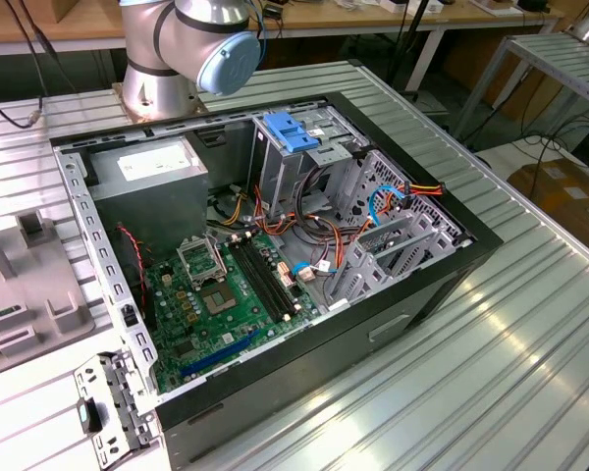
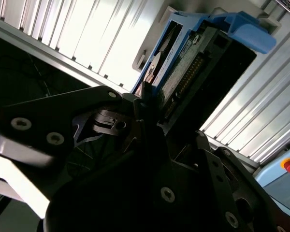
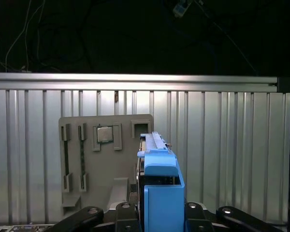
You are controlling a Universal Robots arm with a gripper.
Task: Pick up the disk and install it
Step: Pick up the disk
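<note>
The disk stands on edge between my gripper's dark fingers, one on each side, with its blue plastic rail facing the first wrist view. In the second wrist view the disk shows its dark body, its row of connector pins and its blue rails, and a finger presses on its side. The gripper is shut on it. The disk hangs over the ribbed metal table, above a grey parts tray. The open computer case lies on its side in the exterior view.
Inside the case are a metal drive cage with a light-blue latch, a grey power-supply box, a green motherboard and loose cables. The grey tray sits at the exterior view's left. The arm's base stands behind the case.
</note>
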